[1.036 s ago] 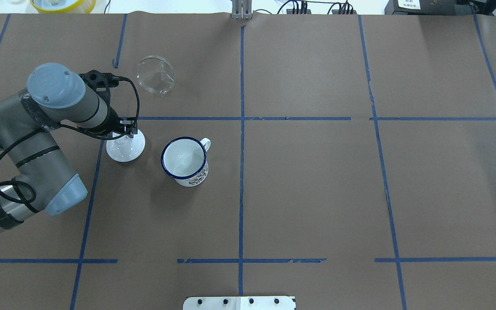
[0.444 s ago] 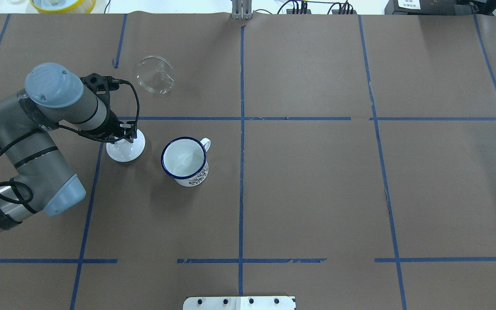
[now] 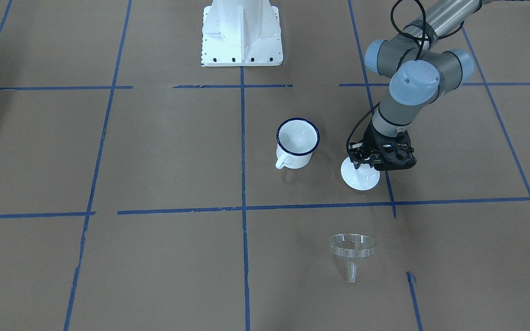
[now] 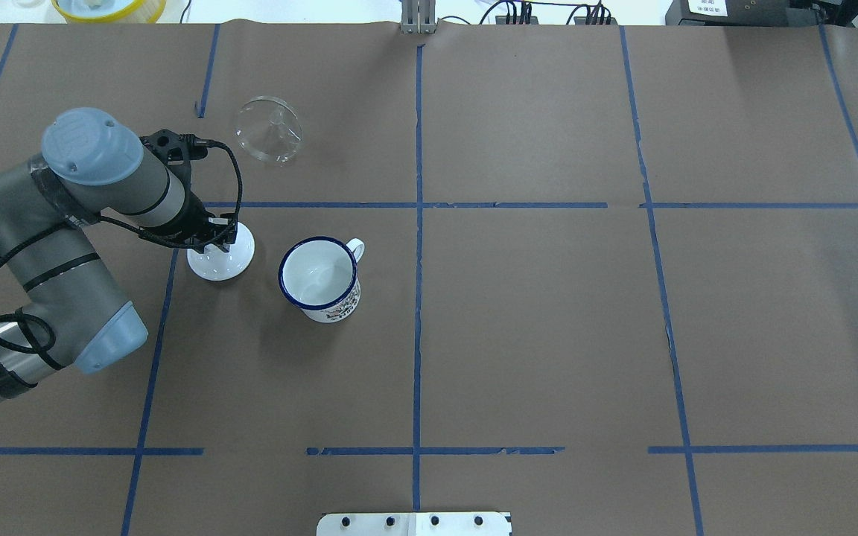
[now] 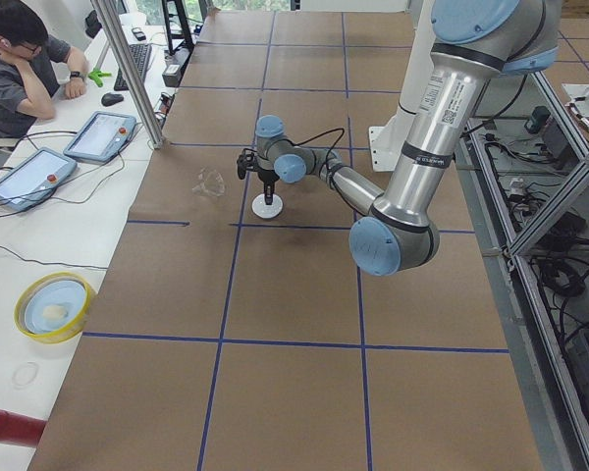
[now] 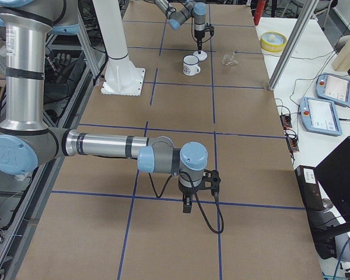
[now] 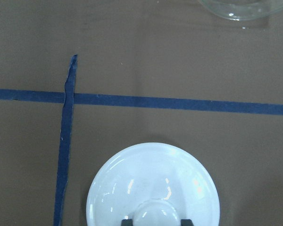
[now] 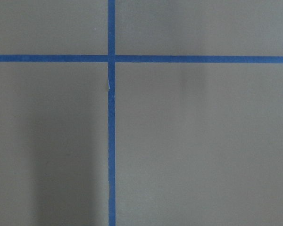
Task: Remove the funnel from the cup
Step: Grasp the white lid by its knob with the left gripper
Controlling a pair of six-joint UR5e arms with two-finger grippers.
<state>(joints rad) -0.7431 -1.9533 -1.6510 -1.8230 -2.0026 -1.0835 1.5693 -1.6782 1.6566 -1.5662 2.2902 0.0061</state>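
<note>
Table (image 4: 548, 335) (taped) carries cup (image 4: 319, 279), funnel (image 4: 269, 130).

the left arm (image 4: 116, 182), the one beside the white round knobbed lid (image 4: 225, 261), is grey metal tubing with pale blue joint caps showing small screws, black tape bands and a looping black cable down to its black gripper (image 4: 217, 240). the right arm (image 6: 105, 146), well apart from that lid, matches it.

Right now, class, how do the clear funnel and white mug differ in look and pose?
The funnel is see-through; the mug is opaque white with a blue rim. The funnel lies tipped over; the mug stands upright. The mug has a handle, the funnel a spout. Both sit on the table.
</note>
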